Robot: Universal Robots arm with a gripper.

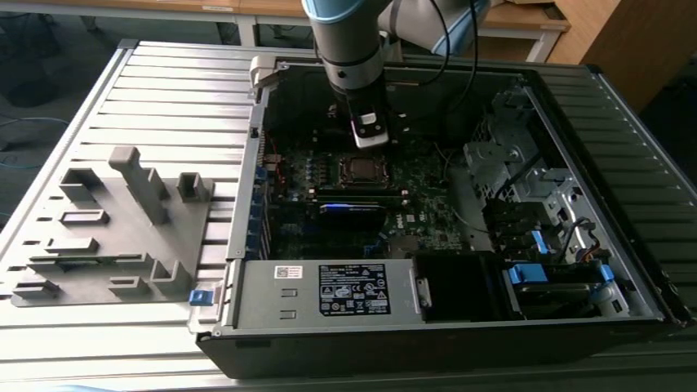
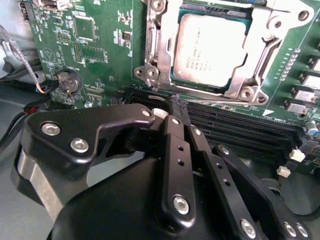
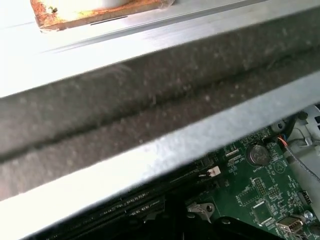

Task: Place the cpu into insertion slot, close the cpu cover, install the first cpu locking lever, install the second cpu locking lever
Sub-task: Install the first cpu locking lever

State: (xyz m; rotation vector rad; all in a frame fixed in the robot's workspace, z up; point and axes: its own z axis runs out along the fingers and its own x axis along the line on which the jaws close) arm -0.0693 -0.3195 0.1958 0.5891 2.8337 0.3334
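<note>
Nearest the lens in the second wrist view is the gripper (image 2: 177, 106). Its fingers (image 2: 172, 130) are pinched together, with nothing between them that I can see. The tip hangs over the memory slots (image 2: 235, 125), just beside the socket.

Right past that, the cpu (image 2: 210, 50) sits flat in the slot (image 1: 363, 169), grey top up. The cover (image 2: 159, 45) looks to be down around it, its window framing the chip. So my read is the first two steps are done and we're in lever territory. Can't tell from here whether either lever is latched, tbh.

If the first lever is the job, I'd say it calls for a closed tip pushing a thin rod down and under its hook. That has to happen tight against the frame without scraping the board (image 2: 100, 60).

Further out, the exterior view has the arm (image 1: 348, 41) reaching down into the open case (image 1: 436, 347). A grey fixture (image 1: 120, 220) sits on the table (image 1: 163, 73) off to that view's left.
</note>
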